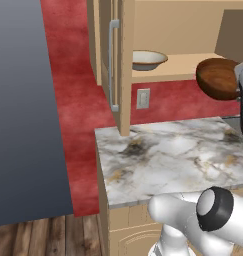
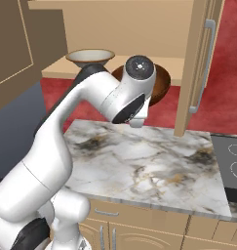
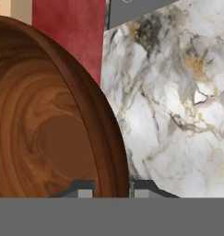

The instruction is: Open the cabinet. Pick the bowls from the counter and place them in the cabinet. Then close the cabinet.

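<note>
1. bowls: the cream-white bowl (image 1: 149,59) sits on the inner shelf of the cabinet (image 1: 124,70), in the upper middle of the left base view; in the right base view it shows at the upper left, on the shelf's near end.
2. the dark reddish-brown bowl (image 1: 219,78) hangs in the air at the right edge of the left base view, just in front of the shelf's front edge and above the counter (image 1: 173,160).
3. in the right base view this brown bowl is partly hidden behind the arm's wrist, near the top centre.
4. in the hand view the brown bowl's inside covers the left half, tilted on edge, with its rim running down between the two finger tips.
5. the gripper (image 3: 112,190) is clamped on the brown bowl's rim, one finger tip inside the bowl and one outside.
6. the cabinet's doors stand open; one door edge with its silver handle (image 1: 112,65) shows in the upper middle of the left base view.
7. the marble counter fills the lower middle of both base views; a dark stovetop (image 2: 229,168) lies at the right edge of the right base view.
</note>
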You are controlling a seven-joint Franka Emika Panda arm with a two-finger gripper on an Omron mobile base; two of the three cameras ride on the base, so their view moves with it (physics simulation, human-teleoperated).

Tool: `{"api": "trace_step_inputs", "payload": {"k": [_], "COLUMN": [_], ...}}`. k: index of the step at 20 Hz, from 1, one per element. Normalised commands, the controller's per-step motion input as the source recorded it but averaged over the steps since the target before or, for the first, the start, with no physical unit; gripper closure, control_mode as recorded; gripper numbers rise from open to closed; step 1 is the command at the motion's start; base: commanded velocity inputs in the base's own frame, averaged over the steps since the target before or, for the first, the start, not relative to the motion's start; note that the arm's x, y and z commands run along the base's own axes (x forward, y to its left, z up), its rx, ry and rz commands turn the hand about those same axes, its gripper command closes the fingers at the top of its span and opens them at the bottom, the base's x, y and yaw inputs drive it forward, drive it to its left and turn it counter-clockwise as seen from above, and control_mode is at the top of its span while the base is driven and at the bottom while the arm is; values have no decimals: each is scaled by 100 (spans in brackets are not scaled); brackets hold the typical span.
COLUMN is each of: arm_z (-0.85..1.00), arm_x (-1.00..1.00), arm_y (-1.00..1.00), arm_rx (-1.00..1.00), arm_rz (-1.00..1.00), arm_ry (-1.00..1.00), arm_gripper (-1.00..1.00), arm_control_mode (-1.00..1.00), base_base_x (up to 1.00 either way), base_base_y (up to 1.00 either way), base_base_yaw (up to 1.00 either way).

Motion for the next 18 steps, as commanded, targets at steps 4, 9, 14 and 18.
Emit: {"api": "trace_step_inputs", "payload": {"k": [4, 9, 14, 18], "arm_z": [33, 23, 23, 24], "arm_x": [13, 39, 49, 44], "arm_y": [1, 7, 3, 0], "arm_rx": [0, 0, 0, 0], "arm_rz": [-1, 0, 0, 0], "arm_ry": [-6, -2, -1, -2], "arm_gripper": [100, 100, 100, 100], "arm_control_mode": [-100, -100, -100, -100], "base_base_x": [0, 0, 0, 0], "base_base_y": [0, 0, 0, 0], "base_base_yaw": [0, 0, 0, 0]}}
